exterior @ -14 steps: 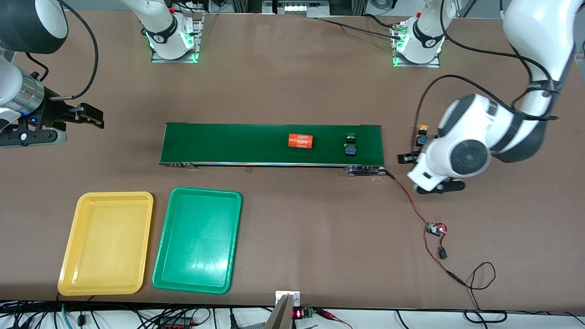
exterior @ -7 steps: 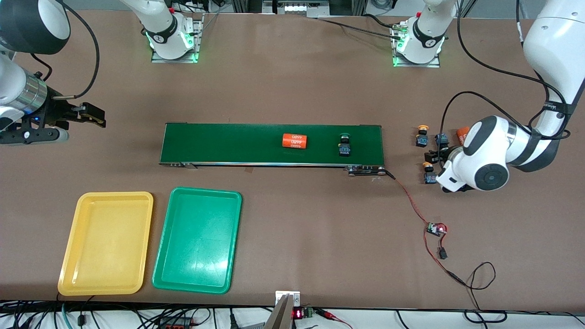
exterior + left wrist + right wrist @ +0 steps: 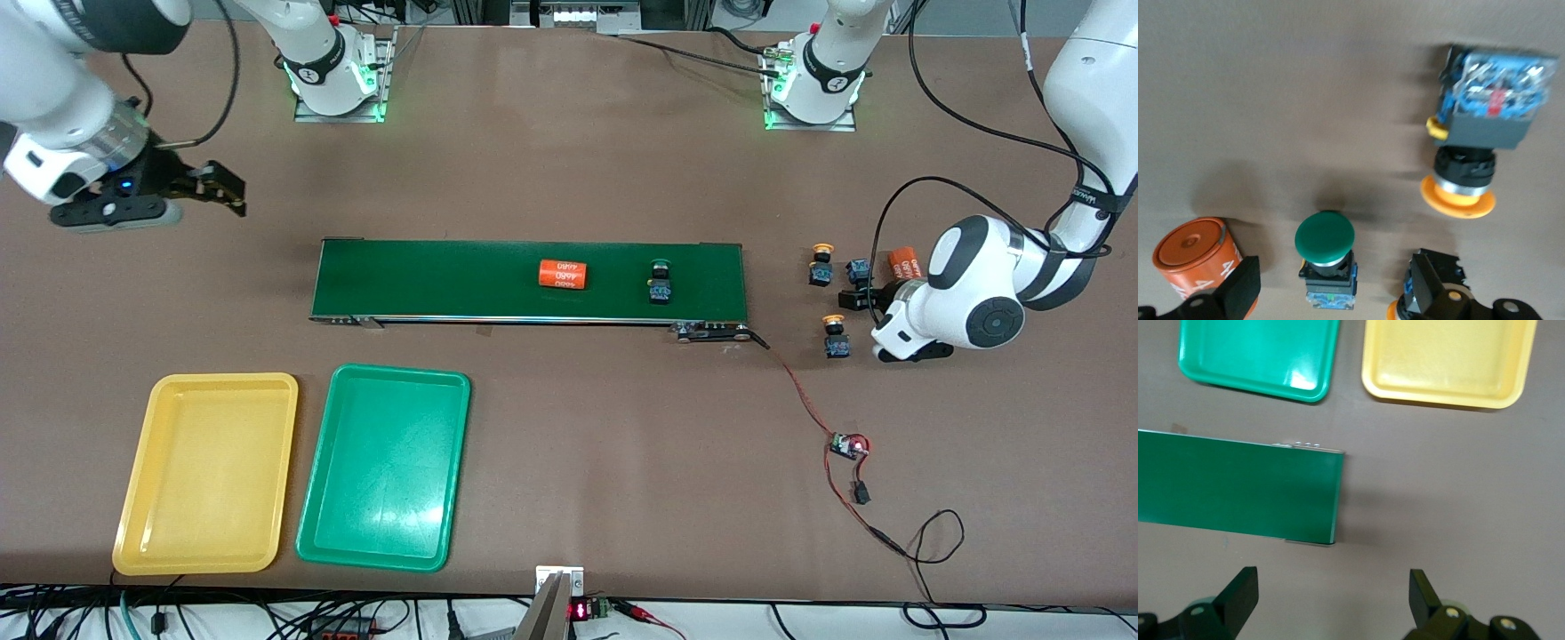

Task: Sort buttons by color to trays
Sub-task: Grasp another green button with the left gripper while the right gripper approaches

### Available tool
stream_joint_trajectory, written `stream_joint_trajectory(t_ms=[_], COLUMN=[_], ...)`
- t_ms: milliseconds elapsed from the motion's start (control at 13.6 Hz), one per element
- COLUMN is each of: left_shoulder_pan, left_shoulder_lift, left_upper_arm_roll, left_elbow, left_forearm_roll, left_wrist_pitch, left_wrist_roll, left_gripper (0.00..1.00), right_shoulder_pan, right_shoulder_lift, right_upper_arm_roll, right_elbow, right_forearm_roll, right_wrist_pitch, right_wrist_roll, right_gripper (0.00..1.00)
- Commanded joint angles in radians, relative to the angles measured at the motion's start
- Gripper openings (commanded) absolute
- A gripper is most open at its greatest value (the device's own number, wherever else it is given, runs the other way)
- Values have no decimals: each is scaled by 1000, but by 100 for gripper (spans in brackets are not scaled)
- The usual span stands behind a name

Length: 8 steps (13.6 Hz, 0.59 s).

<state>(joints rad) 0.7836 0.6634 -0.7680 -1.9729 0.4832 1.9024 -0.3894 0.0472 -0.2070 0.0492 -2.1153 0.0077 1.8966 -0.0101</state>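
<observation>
Yellow tray (image 3: 206, 473) and green tray (image 3: 384, 466) lie side by side near the front camera toward my right arm's end; nothing in either.

Conveyor belt (image 3: 529, 281) carries an orange cylinder (image 3: 563, 274) and one green-capped button (image 3: 660, 284).

Off the belt, at my left arm's end, on the table: two yellow-capped buttons (image 3: 821, 265) (image 3: 835, 334), a second green-capped button (image 3: 1326, 255) and another orange cylinder (image 3: 1198, 257).

My left gripper (image 3: 1331, 283) hangs over that cluster, fingers spread wide, holding nothing, the green cap between them.

My right gripper (image 3: 213, 187) hovers over bare table just off the belt's end, fingers wide apart, empty.
</observation>
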Motion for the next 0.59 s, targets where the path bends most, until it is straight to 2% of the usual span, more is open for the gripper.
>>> stream_joint_trajectory(t_ms=[0, 294, 515], left_shoulder_pan=[26, 52, 52], left_shoulder_lift=[-33, -27, -25], left_upper_arm_roll=[-20, -14, -13], left_elbow=[-67, -110, -112], left_forearm_roll=[23, 23, 25], left_wrist_pitch=[21, 79, 83], left_wrist_roll=[21, 29, 27], left_gripper=[95, 86, 75], right_shoulder_pan=[-44, -44, -43], right_shoulder_lift=[-28, -14, 30], right_upper_arm_roll=[107, 231, 284], right_elbow=[-49, -78, -77], right_forearm_roll=[18, 20, 60], right_wrist_pitch=[61, 130, 185], right_wrist_roll=[91, 237, 271], right_gripper=[100, 100, 100])
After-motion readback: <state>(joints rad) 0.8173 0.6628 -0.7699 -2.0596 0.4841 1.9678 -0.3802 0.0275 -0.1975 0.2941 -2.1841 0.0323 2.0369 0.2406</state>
